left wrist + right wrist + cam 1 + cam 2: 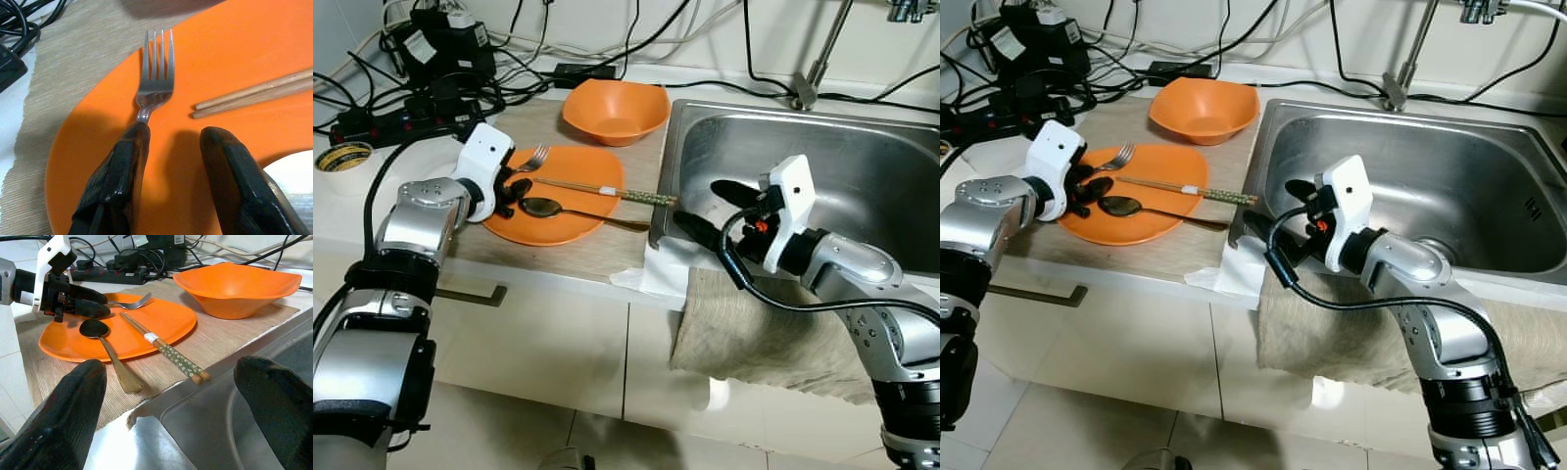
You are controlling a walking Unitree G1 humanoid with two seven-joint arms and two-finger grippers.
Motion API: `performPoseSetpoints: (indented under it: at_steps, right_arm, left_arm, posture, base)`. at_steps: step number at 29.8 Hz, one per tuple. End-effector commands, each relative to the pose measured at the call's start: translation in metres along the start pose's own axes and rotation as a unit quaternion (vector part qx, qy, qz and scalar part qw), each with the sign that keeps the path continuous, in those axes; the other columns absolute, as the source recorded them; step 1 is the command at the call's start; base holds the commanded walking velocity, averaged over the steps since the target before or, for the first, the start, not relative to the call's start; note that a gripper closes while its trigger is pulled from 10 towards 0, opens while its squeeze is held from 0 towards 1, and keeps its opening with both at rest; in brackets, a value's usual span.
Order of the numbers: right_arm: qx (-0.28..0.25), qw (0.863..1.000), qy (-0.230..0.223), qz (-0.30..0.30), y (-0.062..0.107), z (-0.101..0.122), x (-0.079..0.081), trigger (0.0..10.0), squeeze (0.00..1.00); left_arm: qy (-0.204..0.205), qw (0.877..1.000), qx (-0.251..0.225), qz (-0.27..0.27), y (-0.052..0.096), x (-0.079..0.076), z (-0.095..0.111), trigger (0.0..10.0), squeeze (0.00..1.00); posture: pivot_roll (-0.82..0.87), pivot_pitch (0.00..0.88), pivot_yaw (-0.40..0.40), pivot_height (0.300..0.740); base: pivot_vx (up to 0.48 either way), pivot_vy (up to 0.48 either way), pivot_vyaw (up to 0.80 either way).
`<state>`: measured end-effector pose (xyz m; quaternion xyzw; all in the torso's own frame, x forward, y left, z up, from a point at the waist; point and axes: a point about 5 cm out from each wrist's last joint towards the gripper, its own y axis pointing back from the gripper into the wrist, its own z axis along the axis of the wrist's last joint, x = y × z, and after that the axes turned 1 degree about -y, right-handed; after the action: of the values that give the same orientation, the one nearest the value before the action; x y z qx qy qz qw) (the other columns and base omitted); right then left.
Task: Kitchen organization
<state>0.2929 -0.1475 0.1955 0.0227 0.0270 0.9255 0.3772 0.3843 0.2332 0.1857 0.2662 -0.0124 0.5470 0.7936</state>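
Orange plate (570,196) lay on the tabletop, carrying the fork (155,73); the left claw (171,166) hovered open at the fork's handle. It should straddle the handle squarely before pinching. Beside the plate, the right claw (710,206) gaped empty over the sink (891,166).

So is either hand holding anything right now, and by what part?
Nothing is held. The left hand is open over the orange plate, one finger on the fork handle. The right hand hangs open over the sink edge.

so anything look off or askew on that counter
The chopsticks lie half on the orange plate, their patterned ends jutting off it to the sink edge. The spoon handle also overhangs the plate rim.
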Motion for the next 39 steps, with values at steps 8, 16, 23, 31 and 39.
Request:
performPoseSetpoints:
  at_steps: [8,16,23,31,39]
  right_arm:
    - [0.012,1.000,0.004,-0.004,0.000,-0.002,-0.001,10.0,0.00]
    - [0.012,1.000,0.002,-0.005,0.000,-0.003,0.000,10.0,0.00]
    - [0.012,1.000,0.001,-0.007,-0.001,-0.003,-0.001,10.0,0.00]
    - [0.011,1.000,-0.001,-0.010,-0.001,-0.003,-0.001,10.0,0.00]
    - [0.011,1.000,-0.002,-0.011,-0.001,-0.004,-0.001,10.0,0.00]
  left_arm:
    - [-0.006,0.999,0.042,-0.017,-0.001,-0.003,-0.014,0.0,0.00]
    - [-0.046,0.999,0.020,-0.003,-0.002,-0.001,-0.008,0.0,0.00]
    - [-0.039,0.999,0.002,-0.002,-0.002,-0.002,-0.004,0.0,0.00]
    - [-0.028,0.999,-0.035,0.006,0.001,0.003,0.010,0.0,0.00]
    - [-0.012,0.998,-0.054,0.009,0.003,0.006,0.017,0.0,0.00]
  posture:
    - [-0.02,0.000,0.026,0.732]
    - [-0.02,0.000,0.028,0.732]
    - [-0.02,0.000,0.028,0.732]
    - [-0.02,0.000,0.027,0.732]
    - [-0.02,0.000,0.027,0.732]
  base:
    - [0.000,0.000,0.00]
    - [0.000,0.000,0.00]
    - [0.000,0.000,0.00]
    - [0.000,0.000,0.00]
    - [0.000,0.000,0.00]
